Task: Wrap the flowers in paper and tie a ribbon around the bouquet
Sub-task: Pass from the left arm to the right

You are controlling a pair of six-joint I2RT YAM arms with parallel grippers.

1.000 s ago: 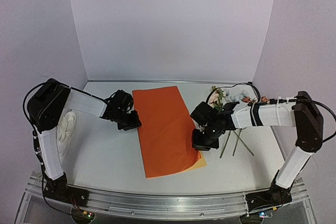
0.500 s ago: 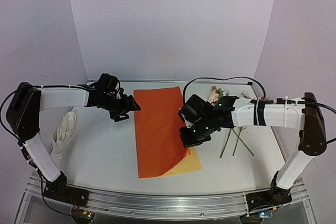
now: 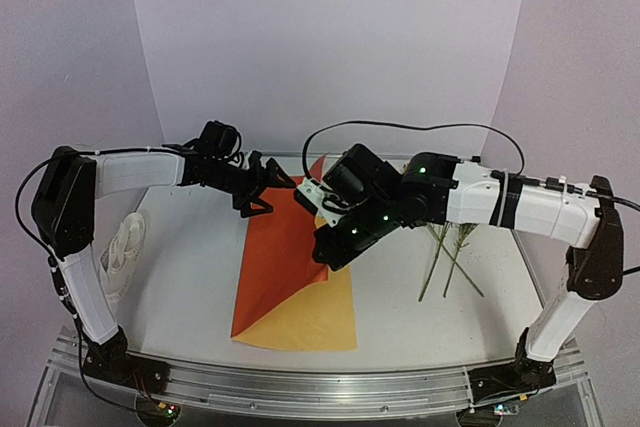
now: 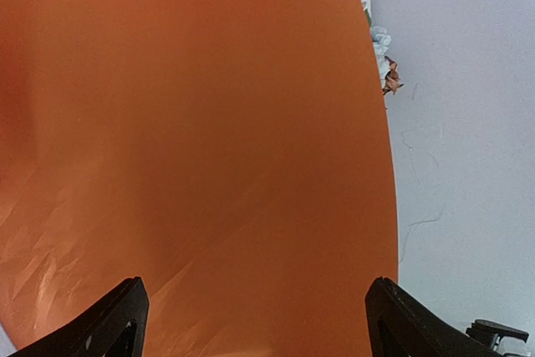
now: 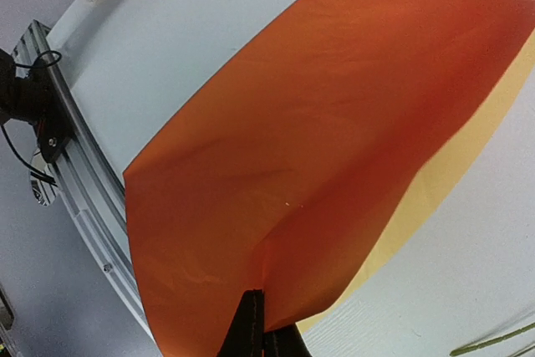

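The paper (image 3: 275,267) is a single thin sheet lying mid-surface between the two arms, with its right side lifted and folded leftward. The overhead view shows both faces at once: a bright orange slanted panel above and a yellow wedge below it at the near edge. The right end effector (image 3: 322,255) is clamped tight on the raised edge. Only the right wrist view shows that grip up close, with creases in the smooth orange face converging on the two black fingers (image 5: 251,332) and a yellow strip beside it.

The left end effector (image 3: 272,190) sits by the far left corner of the sheet. From above I cannot tell whether it touches the paper. Its own camera shows its fingers spread wide, one at each lower corner, and faintly crinkled orange filling most of the view.

The flowers (image 3: 445,252) lie on the surface (image 3: 190,277) to the right of the paper. From above, at least three thin green stems fan out and the right arm covers the heads. The left wrist view catches a pale blue and a rust bloom past the paper's edge.

One ribbon (image 3: 122,247), a floppy whitish heap, lies at the far left and appears in the overhead and right wrist views.
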